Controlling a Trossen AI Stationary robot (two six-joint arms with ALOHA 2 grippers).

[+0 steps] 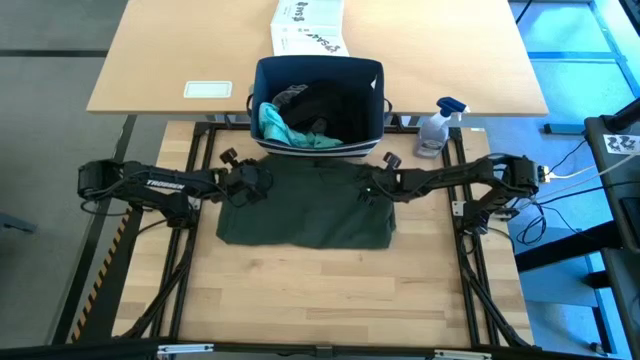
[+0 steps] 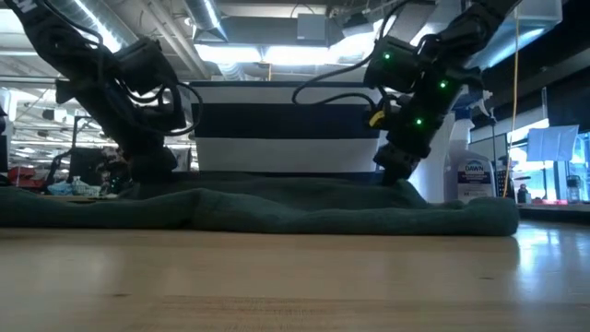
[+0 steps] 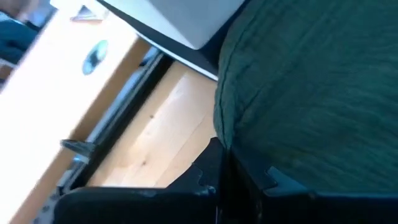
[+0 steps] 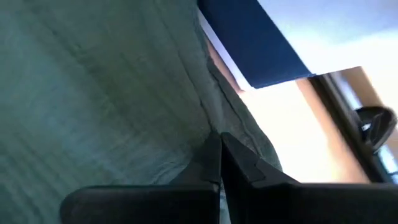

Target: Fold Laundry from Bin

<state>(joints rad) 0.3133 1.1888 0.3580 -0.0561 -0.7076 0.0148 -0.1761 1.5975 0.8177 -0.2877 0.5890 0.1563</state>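
Pinching the olive-green garment (image 1: 305, 207) at its far corners, my left gripper (image 1: 243, 184) and right gripper (image 1: 372, 186) each have their jaws clenched on the cloth. It lies spread flat on the desk (image 1: 320, 295), just before the navy bin (image 1: 320, 105), where teal (image 1: 275, 124) and black laundry (image 1: 325, 108) remain.

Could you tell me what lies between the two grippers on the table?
The far edge of the green garment spans from the left gripper to the right gripper, seen in the high view.
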